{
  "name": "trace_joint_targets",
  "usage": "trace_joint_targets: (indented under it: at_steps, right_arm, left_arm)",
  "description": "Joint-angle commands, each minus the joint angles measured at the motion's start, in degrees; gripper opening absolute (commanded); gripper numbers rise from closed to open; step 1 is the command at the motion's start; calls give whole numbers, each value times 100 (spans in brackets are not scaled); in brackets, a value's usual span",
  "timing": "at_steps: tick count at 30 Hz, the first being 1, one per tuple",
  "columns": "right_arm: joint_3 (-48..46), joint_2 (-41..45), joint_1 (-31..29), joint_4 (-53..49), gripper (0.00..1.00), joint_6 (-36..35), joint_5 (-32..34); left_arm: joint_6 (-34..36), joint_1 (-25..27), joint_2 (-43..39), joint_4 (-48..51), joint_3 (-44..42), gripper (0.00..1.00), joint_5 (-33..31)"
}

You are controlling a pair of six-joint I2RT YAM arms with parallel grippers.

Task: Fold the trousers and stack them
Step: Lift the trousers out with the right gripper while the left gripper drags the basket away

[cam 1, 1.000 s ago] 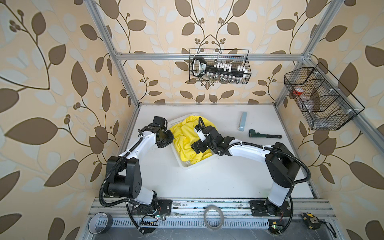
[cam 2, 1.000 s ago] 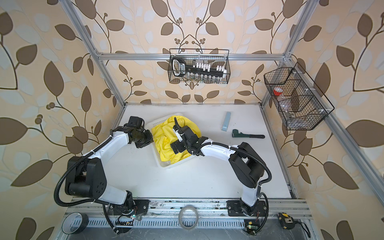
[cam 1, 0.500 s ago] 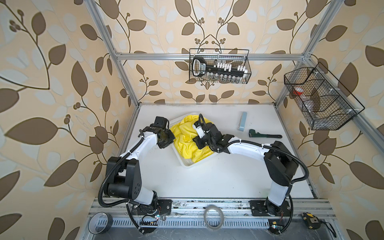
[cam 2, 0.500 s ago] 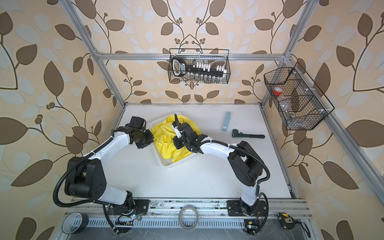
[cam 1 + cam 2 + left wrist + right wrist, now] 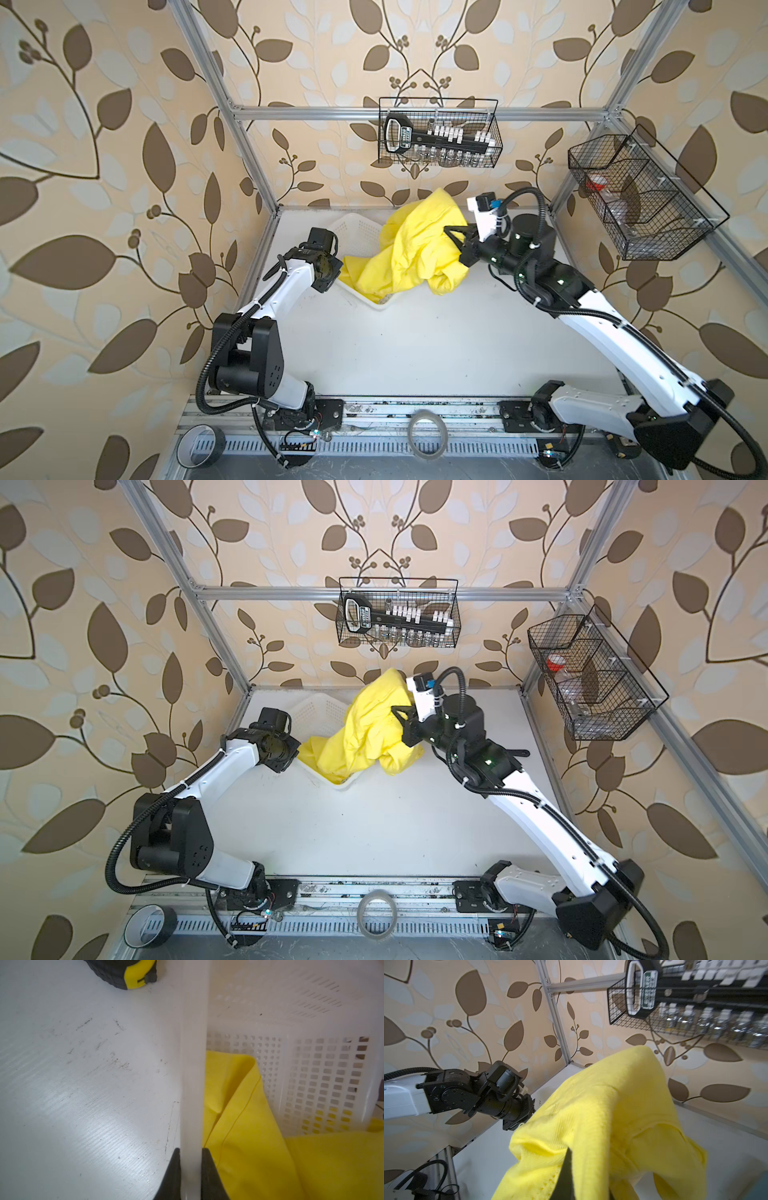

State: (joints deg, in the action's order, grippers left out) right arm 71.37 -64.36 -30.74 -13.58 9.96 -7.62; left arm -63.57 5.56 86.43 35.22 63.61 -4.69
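Yellow cotton-like trousers [image 5: 415, 245] hang in a crumpled bunch above the back of a white table [image 5: 415, 353], seen from overhead in both top views. The right gripper [image 5: 453, 235] is pinched tight on a fold of the cloth and holds it up in the air. The low end of the trousers trails down into a white basket [image 5: 357, 226], a perforated plastic one much smaller than the garment. 1 loose lobe droops beside the basket's right side; whether it touches the table cannot be told. The left gripper [image 5: 334, 270] sits at the basket's left edge.

Progress, as a judgement: very early. The trousers are only partly out of the basket. They are not spread flat, no fold is made, and nothing is stacked. What is left is to get the cloth clear, lay it out on the open table, fold it and place it.

The left wrist view adds what the top views cannot resolve. The 2 jaws of the left gripper are narrow and clamped on the basket's rim [image 5: 192, 1064], 1 outside and 1 inside, apparently steadying it. Yellow cloth lies in the basket's bottom, and a black and yellow tape measure [image 5: 128, 974] rests on the table beyond. The right wrist view shows cloth draped over a dark finger [image 5: 566, 1172], hiding the pinch itself, with the left arm [image 5: 446, 1093] behind.
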Motion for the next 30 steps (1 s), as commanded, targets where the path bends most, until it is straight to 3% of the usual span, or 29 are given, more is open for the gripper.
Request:
trace_joint_targets:
  at_steps: [1, 6, 14, 20, 27, 30]
  right_arm:
    - [341, 709, 297, -309, 0, -387, 244]
    - [396, 1475, 530, -758, 0, -797, 1274]
    - [8, 2389, 526, -613, 0, -1078, 2304]
    - [-580, 2339, 534, -743, 0, -669, 1683]
    - [-1554, 2179, 531, -587, 0, 117, 262]
    - [-1825, 2261, 525, -1039, 0, 279, 530]
  left_arm:
    - [-967, -184, 188, -101, 168, 0, -664]
    - [-1502, -350, 543, -203, 425, 0, -734]
    - [-1922, -606, 1154, -294, 1043, 0, -788]
    - [-1930, -781, 1732, -438, 1577, 0, -600]
    - [-1723, -1077, 2410, -423, 2297, 0, -307]
    - [-1584, -1138, 2563, -412, 2503, 0, -283]
